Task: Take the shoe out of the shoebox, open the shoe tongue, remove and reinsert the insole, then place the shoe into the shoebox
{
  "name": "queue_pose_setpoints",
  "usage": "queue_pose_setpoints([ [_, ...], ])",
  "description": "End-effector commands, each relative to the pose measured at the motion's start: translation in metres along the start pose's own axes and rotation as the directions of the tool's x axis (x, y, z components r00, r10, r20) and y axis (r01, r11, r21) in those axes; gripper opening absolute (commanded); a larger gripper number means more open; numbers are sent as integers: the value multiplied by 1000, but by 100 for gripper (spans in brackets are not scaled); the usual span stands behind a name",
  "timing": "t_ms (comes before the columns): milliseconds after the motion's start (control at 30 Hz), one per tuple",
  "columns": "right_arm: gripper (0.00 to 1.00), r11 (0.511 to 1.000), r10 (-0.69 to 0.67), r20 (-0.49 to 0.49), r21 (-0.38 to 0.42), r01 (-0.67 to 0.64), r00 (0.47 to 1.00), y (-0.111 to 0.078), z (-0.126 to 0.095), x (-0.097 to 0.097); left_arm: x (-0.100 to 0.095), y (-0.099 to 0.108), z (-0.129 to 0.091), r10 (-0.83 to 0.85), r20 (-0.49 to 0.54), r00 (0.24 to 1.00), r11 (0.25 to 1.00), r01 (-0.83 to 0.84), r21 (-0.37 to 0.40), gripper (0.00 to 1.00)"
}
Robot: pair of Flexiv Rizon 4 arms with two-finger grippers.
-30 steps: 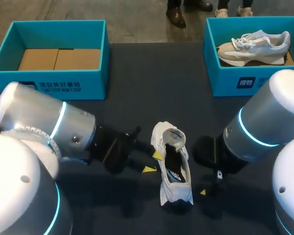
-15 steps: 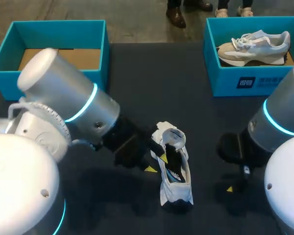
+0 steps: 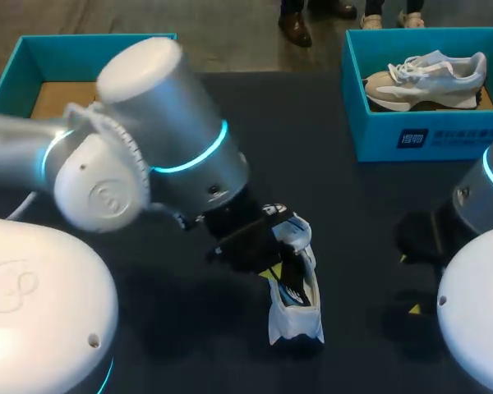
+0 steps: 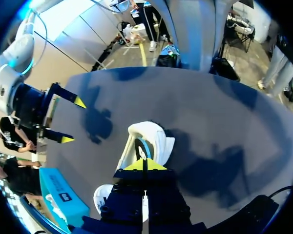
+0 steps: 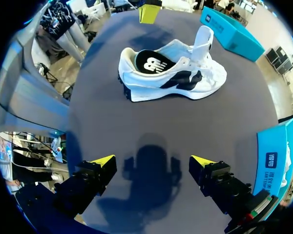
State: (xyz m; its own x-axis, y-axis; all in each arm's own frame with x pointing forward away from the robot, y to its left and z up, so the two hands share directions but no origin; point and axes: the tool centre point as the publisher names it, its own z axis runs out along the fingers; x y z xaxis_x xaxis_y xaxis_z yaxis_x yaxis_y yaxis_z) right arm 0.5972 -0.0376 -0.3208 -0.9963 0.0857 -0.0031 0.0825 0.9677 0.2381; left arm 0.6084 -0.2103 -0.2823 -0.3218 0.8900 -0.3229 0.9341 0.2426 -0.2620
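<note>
A white shoe (image 3: 296,291) with a dark insole lies on the dark table, tongue raised; the right wrist view shows this shoe (image 5: 173,73) side-on ahead of my right gripper. My left gripper (image 3: 270,271) hangs at the shoe's left side by the collar. In the left wrist view its yellow tips (image 4: 143,165) are pressed together just over the shoe (image 4: 149,139), with nothing seen between them. My right gripper (image 5: 153,163) stands open over bare table, well clear of the shoe, at the right edge of the head view (image 3: 409,284).
A blue shoebox (image 3: 66,38) with a cardboard liner stands at the back left. Another blue shoebox (image 3: 378,135) at the back right holds a grey-beige sneaker (image 3: 427,78). My left arm's big joint hangs over the table's left half.
My left arm swung right to the shoe and its gripper closed. My right arm drew back to the right, still open. The shoe stayed in place.
</note>
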Motion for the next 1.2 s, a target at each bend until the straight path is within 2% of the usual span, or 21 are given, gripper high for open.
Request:
queue_pose_setpoints([
  [33, 100, 1000, -1, 5, -1, 1, 1000, -2, -10, 5, -5, 0, 0, -1, -235, 972, 1000, 0, -5, 0],
  [333, 100, 1000, -1, 5, -1, 1, 1000, -2, -10, 5, -5, 0, 0, -1, -235, 972, 1000, 0, -5, 0],
  [600, 100, 1000, 3, -10, 25, -3, 1000, -27, -26, 5, -1, 2, -20, 137, -285, 949, 987, -156, -47, 0],
  [633, 100, 1000, -9, -8, 18, 10, 1000, -30, -28, 5, 0, 2, -22, 146, -292, 945, 984, -170, -60, 13],
  [733, 100, 999, -3, -13, 41, 4, 1000, -37, -34, 5, 3, 3, -27, 184, -309, 933, 975, -214, -64, 31],
  [800, 100, 998, -1, -24, 55, 2, 1000, -40, -36, 4, 4, 5, -27, 214, -318, 924, 970, -239, -43, 29],
  [900, 100, 998, 2, -31, 60, 0, 1000, -42, -37, 3, 4, 7, -24, 250, -329, 911, 964, -266, -6, 18],
  [1000, 100, 998, 2, -31, 60, 0, 1000, -42, -37, 3, 3, 9, -19, 299, -324, 897, 952, -305, 32, 0],
  [1200, 100, 998, 2, -31, 60, 0, 1000, -42, -37, 3, -3, 11, -7, 401, -327, 856, 914, -397, 84, 0],
])
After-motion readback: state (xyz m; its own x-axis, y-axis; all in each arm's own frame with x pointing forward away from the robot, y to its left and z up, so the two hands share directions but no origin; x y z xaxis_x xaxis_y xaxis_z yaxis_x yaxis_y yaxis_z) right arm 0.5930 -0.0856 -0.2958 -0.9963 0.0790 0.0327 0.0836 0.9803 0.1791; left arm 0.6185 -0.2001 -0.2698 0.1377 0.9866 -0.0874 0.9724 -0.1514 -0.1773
